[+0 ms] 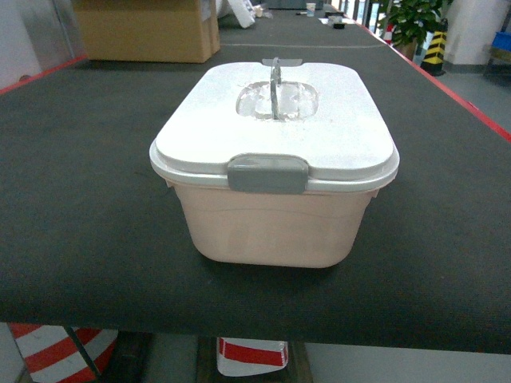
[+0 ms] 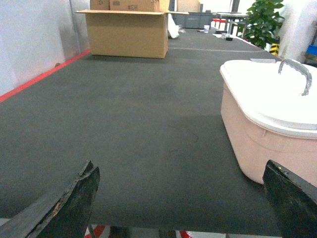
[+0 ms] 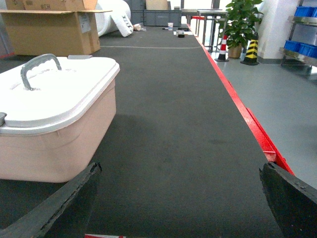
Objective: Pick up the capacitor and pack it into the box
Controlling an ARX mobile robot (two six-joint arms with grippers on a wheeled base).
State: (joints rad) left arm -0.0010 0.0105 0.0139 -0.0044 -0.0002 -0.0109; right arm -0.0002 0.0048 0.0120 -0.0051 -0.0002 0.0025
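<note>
The box (image 1: 271, 227) is a pale peach-pink tub standing near the front edge of the dark table, with its white lid (image 1: 275, 128) on, a grey latch (image 1: 267, 174) at the front and a grey handle on top. In the left wrist view the box (image 2: 257, 144) is at the right; in the right wrist view the box (image 3: 54, 144) is at the left. My left gripper (image 2: 181, 198) is open over bare mat left of the box. My right gripper (image 3: 181, 193) is open over bare mat right of it. Neither gripper shows in the head view. The capacitor is out of view.
A brown cardboard carton (image 1: 148, 30) stands at the far left of the table. Red edging (image 3: 237, 109) runs along the table's right side, with floor beyond. A potted plant (image 3: 241, 22) and striped cones stand further back. Blue bins (image 3: 303, 11) sit on shelves at right.
</note>
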